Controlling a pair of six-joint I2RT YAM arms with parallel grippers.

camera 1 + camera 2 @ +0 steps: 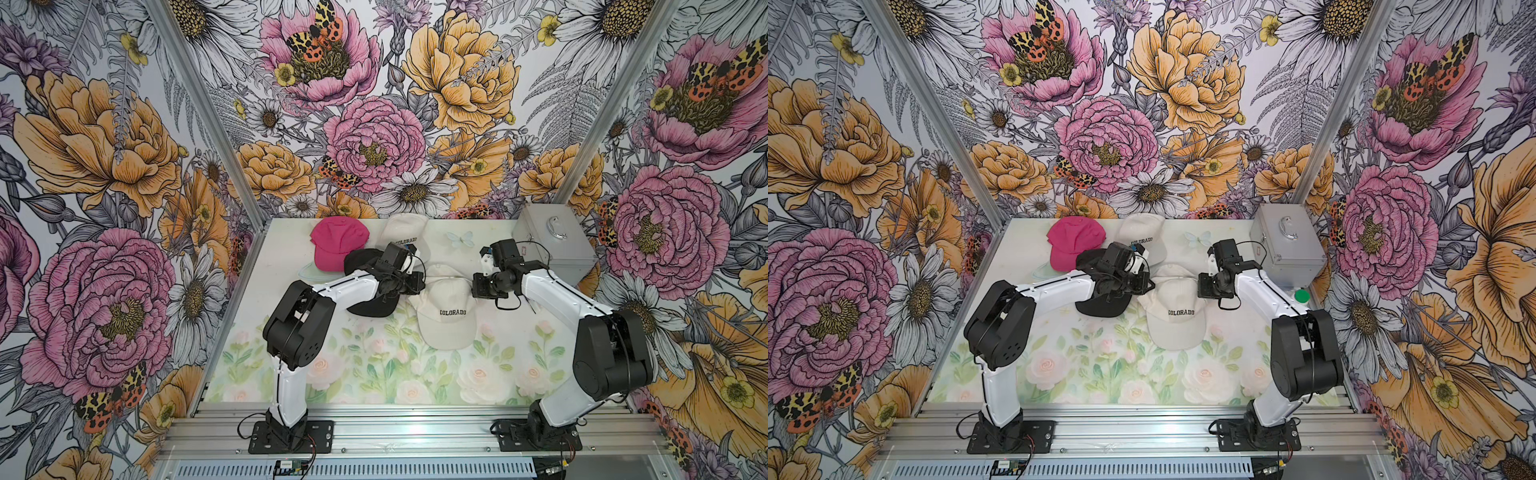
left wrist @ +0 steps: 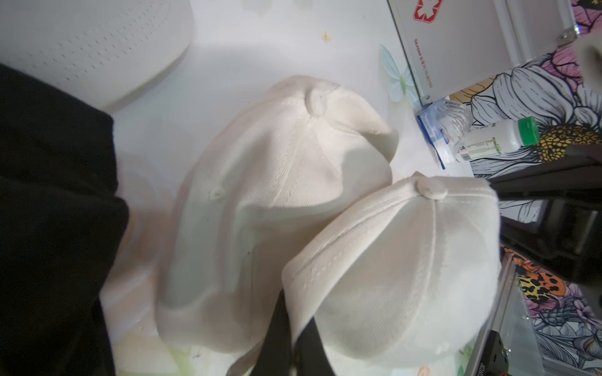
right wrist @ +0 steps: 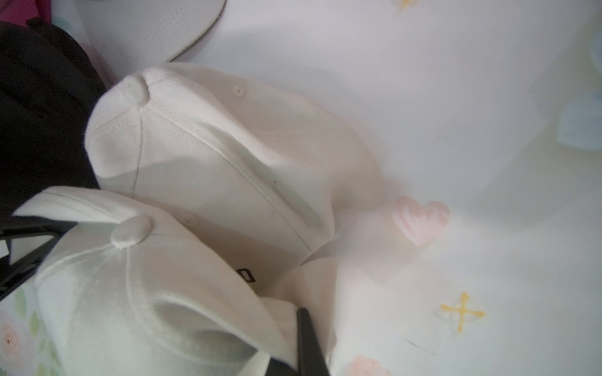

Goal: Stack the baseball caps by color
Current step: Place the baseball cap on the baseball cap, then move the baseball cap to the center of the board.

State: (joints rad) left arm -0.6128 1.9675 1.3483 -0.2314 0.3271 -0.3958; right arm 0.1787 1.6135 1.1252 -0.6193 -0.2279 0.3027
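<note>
Since both top views look down over my arms, I start there. My left pincer (image 1: 417,282) and right pincer (image 1: 477,286) flank the front cream cap (image 1: 446,320), whose COLORADO lettering faces the camera. A second cream cap (image 1: 440,272) lies just behind it and partly under it. A third cream cap (image 1: 405,232) and the pink cap (image 1: 338,245) lie at the back. The black caps (image 1: 370,307) sit under my left forearm, and the silver case (image 1: 552,245) stands in the far right corner.

In the left wrist view my fingers (image 2: 277,338) are closed, apparently on the rim of the front cream cap, whose crown sits above the second cream cap.

In the right wrist view my fingers (image 3: 309,341) are closed too, with cream fabric against them. I cannot tell whether that fabric is rim or brim.

I judge the soft fabric to be the main danger. Uneven motion between my arms could pull it out of one pinch. The front cream cap would then land crooked or slide off the second cream cap. My left forearm could also drag the black caps.
</note>
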